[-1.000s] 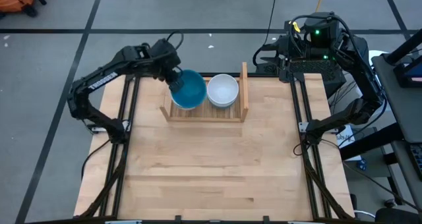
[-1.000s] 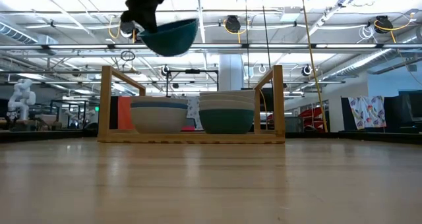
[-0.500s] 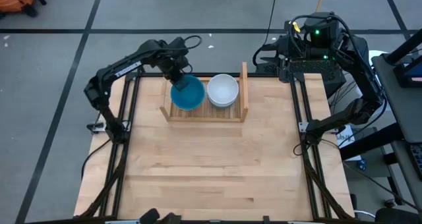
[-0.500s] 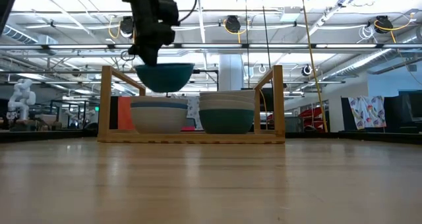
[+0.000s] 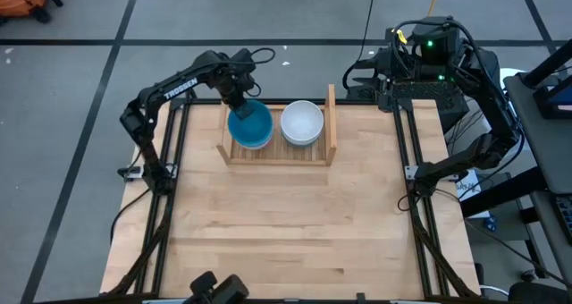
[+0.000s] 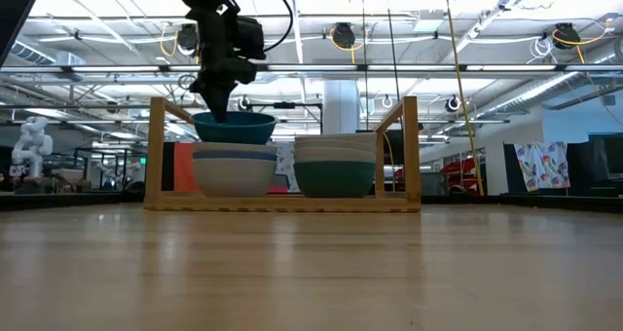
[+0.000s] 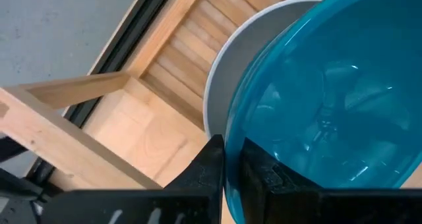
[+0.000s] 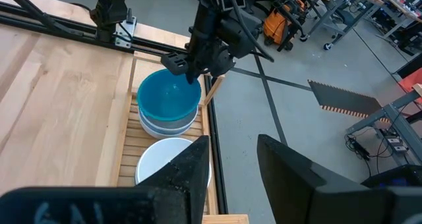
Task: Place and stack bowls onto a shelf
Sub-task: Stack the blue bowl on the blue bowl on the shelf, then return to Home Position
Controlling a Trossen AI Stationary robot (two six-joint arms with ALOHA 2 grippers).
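A bright blue bowl (image 5: 249, 125) hangs level right over the left stack of white bowls (image 6: 234, 172) on the wooden shelf (image 6: 282, 202). Whether it touches that stack, I cannot tell. My left gripper (image 6: 216, 109) is shut on the bowl's rim and points down. The right stack (image 6: 334, 165) has a white bowl (image 5: 302, 122) on top and a dark green one at the bottom. My right gripper (image 8: 231, 178) waits open, raised at the table's far right. My left gripper pinches the blue bowl's rim (image 7: 229, 141) on its far left side, one finger (image 7: 212, 165) outside the wall and one (image 7: 258, 174) inside. The fingers come from above, pointing down. The bowl sits level, mouth up, below the gripper.
The shelf's upright side boards (image 5: 331, 116) stand on either side of the two stacks. The bare wooden tabletop (image 5: 286, 232) stretches toward the near edge. Black frame rails (image 5: 411, 188) run along both sides of the table.
My left gripper has come down over the shelf's left stack with the blue bowl, tipping until it points down. The bowl, high and tilted a second ago, now hangs level just above the white bowls.
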